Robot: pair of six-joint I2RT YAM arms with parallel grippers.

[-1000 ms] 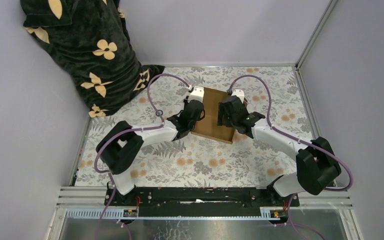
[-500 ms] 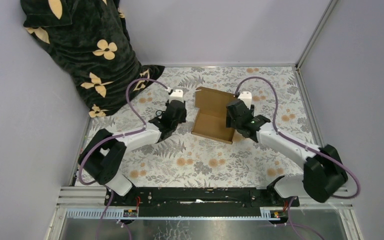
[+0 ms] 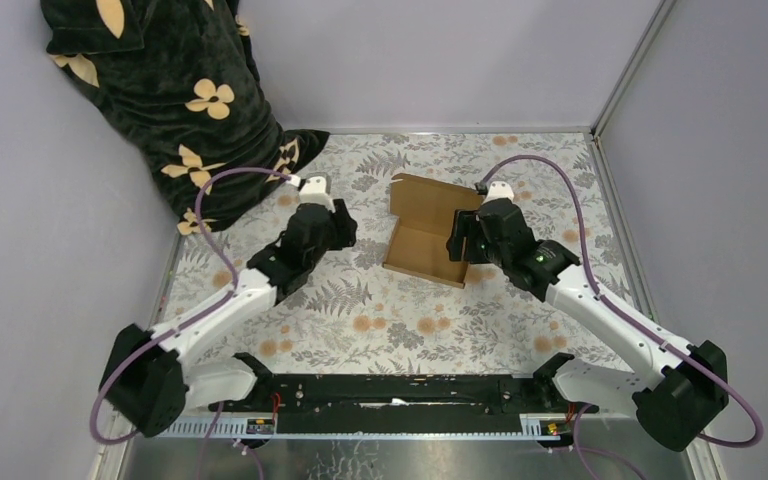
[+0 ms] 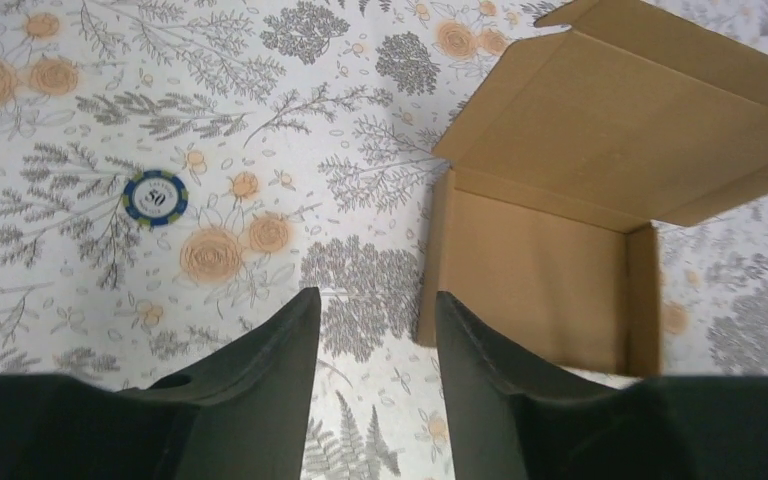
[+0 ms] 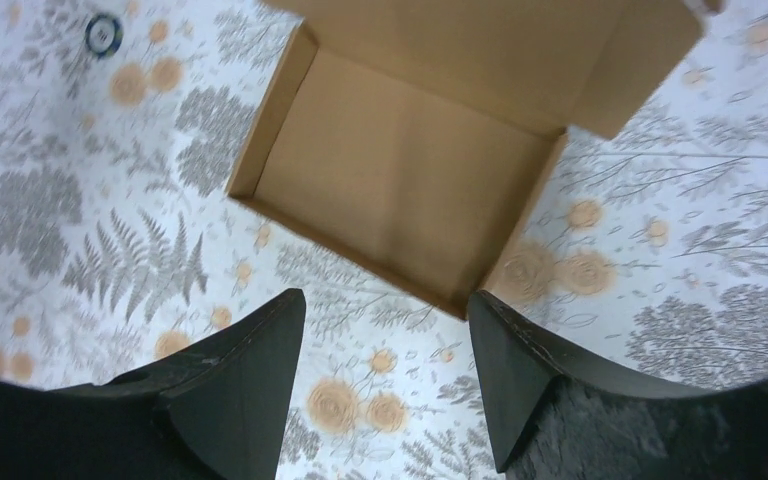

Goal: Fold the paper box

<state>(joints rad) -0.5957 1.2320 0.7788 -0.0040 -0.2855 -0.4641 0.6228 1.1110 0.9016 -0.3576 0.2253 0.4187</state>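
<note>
The paper box is a shallow brown cardboard tray lying on the flowered table cover, its lid raised at the far side. The left wrist view shows its tray and lid ahead to the right. In the right wrist view the tray lies straight ahead. My left gripper hangs open to the left of the box, over bare cover, nothing between its fingers. Beside the box's right wall, my right gripper is open and holds nothing, just short of the near corner.
A blue poker chip lies on the cover left of the box. A dark cloth with yellow flowers fills the far left corner. Grey walls and a metal rail enclose the table.
Both grippers have left the box. The left arm swung well away to the left and its jaws widened. The right arm drew back slightly. The lid now stands raised.
</note>
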